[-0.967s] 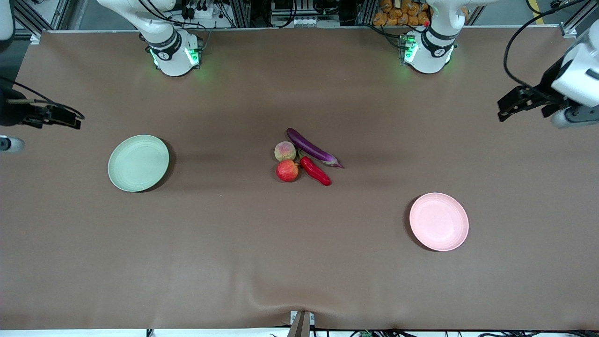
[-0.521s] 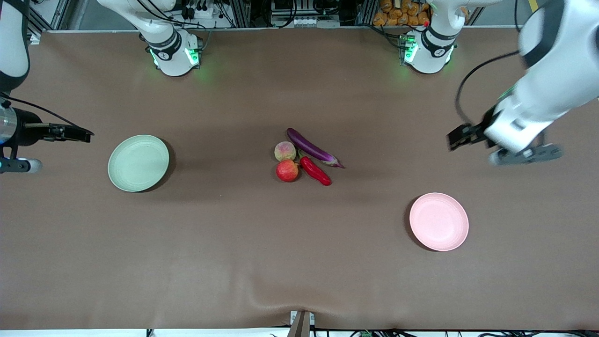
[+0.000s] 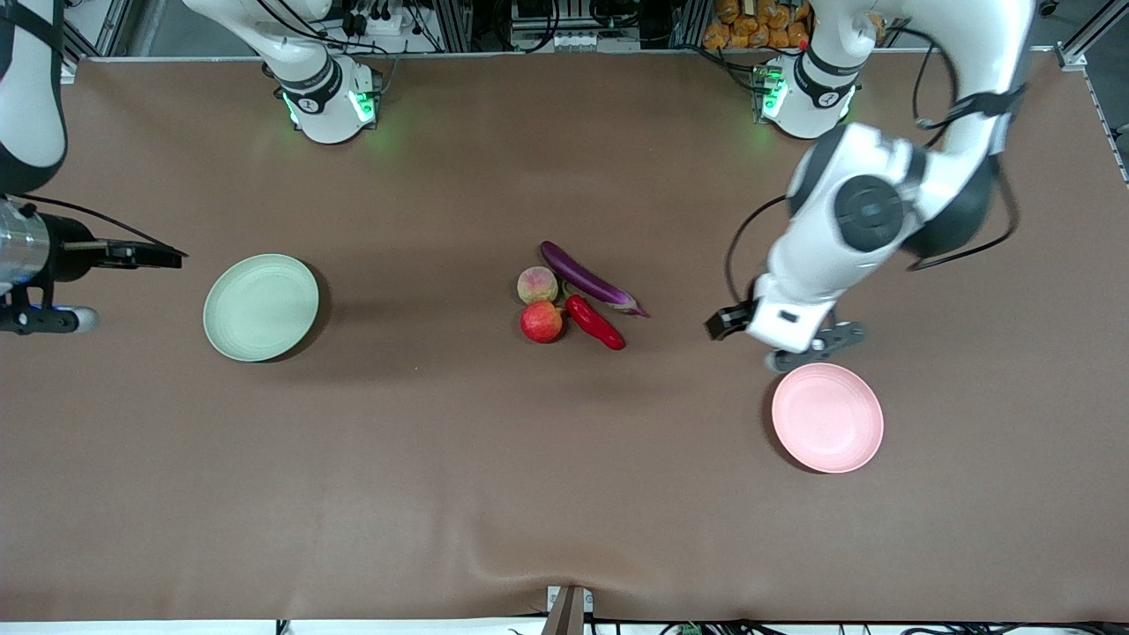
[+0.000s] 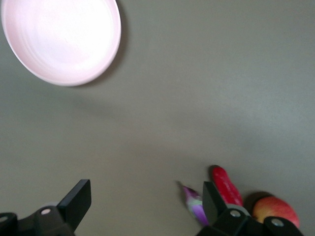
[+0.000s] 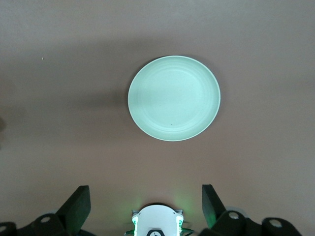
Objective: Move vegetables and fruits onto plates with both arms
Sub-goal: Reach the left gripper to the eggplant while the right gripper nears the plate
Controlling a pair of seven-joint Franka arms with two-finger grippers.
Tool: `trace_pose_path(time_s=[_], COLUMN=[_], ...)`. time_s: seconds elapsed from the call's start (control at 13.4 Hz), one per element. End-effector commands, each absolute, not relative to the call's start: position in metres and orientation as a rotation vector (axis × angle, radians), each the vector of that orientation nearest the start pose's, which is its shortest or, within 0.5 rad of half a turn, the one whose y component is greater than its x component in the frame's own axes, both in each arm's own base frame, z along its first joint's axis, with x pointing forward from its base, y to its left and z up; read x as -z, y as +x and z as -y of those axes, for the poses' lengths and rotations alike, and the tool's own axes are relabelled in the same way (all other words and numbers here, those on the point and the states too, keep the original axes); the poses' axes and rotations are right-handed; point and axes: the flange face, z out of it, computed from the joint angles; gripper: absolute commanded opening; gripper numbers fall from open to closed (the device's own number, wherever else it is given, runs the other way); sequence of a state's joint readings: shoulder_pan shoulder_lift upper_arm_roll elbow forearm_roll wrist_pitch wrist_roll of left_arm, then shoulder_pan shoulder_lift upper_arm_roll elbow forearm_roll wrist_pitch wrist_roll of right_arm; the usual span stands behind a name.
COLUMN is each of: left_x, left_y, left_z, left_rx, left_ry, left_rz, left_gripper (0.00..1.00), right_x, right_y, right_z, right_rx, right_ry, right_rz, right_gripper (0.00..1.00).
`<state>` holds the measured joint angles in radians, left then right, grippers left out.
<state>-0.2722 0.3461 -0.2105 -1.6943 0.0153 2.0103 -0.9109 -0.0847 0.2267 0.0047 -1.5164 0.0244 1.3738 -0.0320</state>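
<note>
1. Front view showed the table with the four foods bunched at its middle. The peach sat just beside the apple, the apple nearer the camera. The eggplant lay slanted beside the peach, and the chili lay between the eggplant and the apple. The green plate lay toward the right arm's end, the pink plate toward the left arm's end and nearer the camera. Both plates held nothing. The left gripper hung over bare table between the chili and the pink plate, well apart from the foods. The right gripper hung at the right arm's end of the table, near the green plate and far from the foods. Neither held anything.

2. Left wrist view showed the left gripper with its fingers spread wide and empty over bare table. The eggplant tip, chili and apple lay just past one finger, not between them. The pink plate lay well apart.

3. Right wrist view showed the right gripper with its fingers wide apart and empty. The green plate lay ahead of it, apart from the fingers.
</note>
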Motion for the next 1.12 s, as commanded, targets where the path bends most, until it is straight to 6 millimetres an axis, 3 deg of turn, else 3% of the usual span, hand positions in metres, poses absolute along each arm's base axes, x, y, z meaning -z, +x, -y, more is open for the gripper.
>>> trace_pose_path(time_s=[0.0,0.3,0.74,1.04], left_x=[-0.381,-0.34,-0.284,-0.239], left_y=[0.567,0.533,0.482,0.461], left_z=[0.318,0.349,0.396,0.427], left_rx=[-0.083,-0.067,-0.067,-0.039], left_ry=[-3.03,-2.981,-2.946,-2.935], left_rz=[0.842,1.04,1.185,1.27], left_gripper=[1.0,1.0,1.0,1.0], right_x=[-0.5,-0.494,-0.464,-0.461], right_y=[0.589,0.59,0.596,0.597], right_z=[0.045,0.04,0.037,0.018], right_rx=[-0.592,-0.599,-0.629,-0.649], right_ry=[-3.002,-2.968,-2.931,-2.932], right_rz=[-0.101,-0.141,-0.189,-0.33], right_gripper=[1.0,1.0,1.0,1.0])
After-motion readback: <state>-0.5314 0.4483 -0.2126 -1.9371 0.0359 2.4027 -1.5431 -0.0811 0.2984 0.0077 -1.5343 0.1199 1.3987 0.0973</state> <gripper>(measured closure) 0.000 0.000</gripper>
